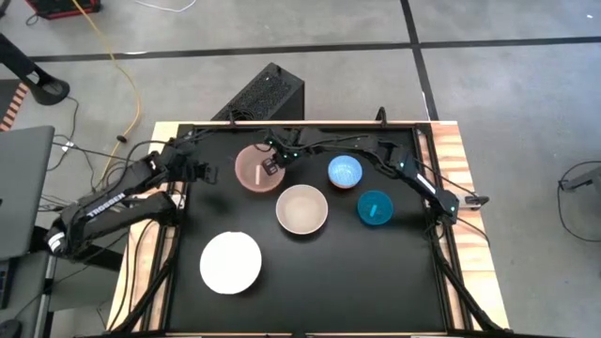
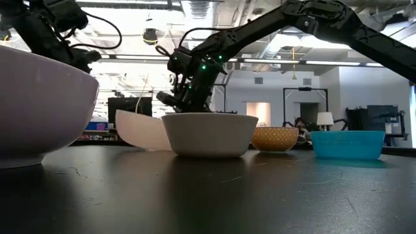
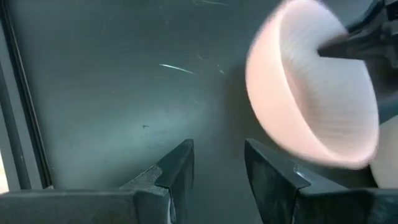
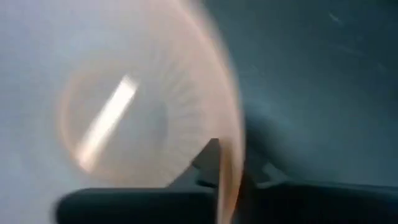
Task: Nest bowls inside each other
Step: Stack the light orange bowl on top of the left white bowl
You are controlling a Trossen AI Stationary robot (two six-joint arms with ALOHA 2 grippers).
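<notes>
The pink bowl [image 1: 252, 171] is tilted at the table's far left-centre. My right gripper [image 1: 272, 167] reaches across to it and is shut on its rim. My left gripper [image 3: 217, 165] hovers open just left of this bowl [image 3: 311, 112], holding nothing. The beige bowl [image 1: 301, 208] sits in the middle, the light blue bowl [image 1: 345, 172] and the teal bowl [image 1: 375, 208] to the right, and the white bowl [image 1: 230, 262] near the front left. All these stand on their bases. My right gripper pinches the pink bowl's rim [image 4: 227, 177] on its right side, one finger [image 4: 208, 158] inside the bowl and the other outside. The fingers slant down from the table's right. In the low view the bowl [image 2: 140, 130] still shows down at table level.
Wooden strips [image 1: 451, 150] border the black table top on the left and right. Bare table lies along the front right. Cables and a black box [image 1: 268, 92] lie beyond the far edge.
</notes>
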